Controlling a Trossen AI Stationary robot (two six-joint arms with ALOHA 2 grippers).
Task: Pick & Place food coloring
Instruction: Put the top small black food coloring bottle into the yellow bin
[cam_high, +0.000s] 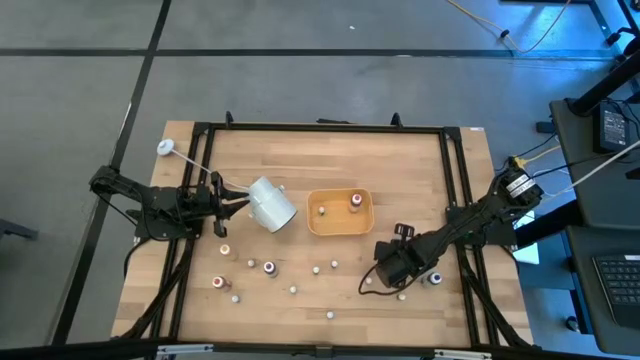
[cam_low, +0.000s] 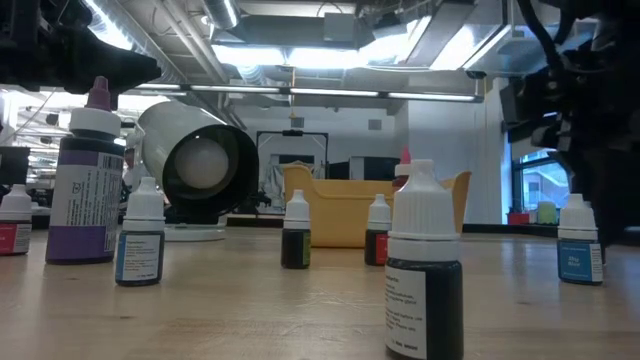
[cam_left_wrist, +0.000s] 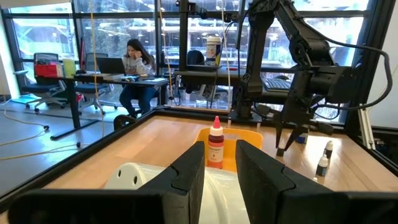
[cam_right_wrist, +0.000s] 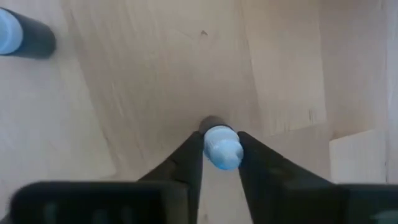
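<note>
My right gripper (cam_right_wrist: 221, 158) points down at the table's near right (cam_high: 383, 277), shut on a tiny food coloring bottle (cam_right_wrist: 219, 140) with a pale blue cap. My left gripper (cam_high: 231, 198) reaches in from the left and is part open and empty by the large white lamp (cam_high: 272, 204), whose head is tilted with its dark mouth (cam_low: 205, 162) toward the near edge. The orange tray (cam_high: 312, 224) sits mid-table with two bottles standing in it, one of them red (cam_left_wrist: 215, 144). Several more bottles stand scattered on the near half (cam_high: 269, 267). My left gripper holds nothing; its fingers are apart by the white lamp's end nearest the arm (cam_left_wrist: 219, 186), coming in level from the table's left. The lamp is not held; it rests on its own base. My right gripper pinches the bottle's pale blue cap (cam_right_wrist: 222, 149) between its two fingers (cam_right_wrist: 189, 158), from above and pointing down. The bottle stands upright below them; I cannot tell whether its base is on the wood.
Loose bottles stand close to my right gripper (cam_high: 432, 278) (cam_high: 402, 296) and one shows nearby in its wrist view (cam_right_wrist: 22, 34). Tall in the low view are a purple bottle (cam_low: 85, 180) and a dark one (cam_low: 422, 270). Black frame rails (cam_high: 190, 230) edge the table. A person sits far off (cam_left_wrist: 137, 59).
</note>
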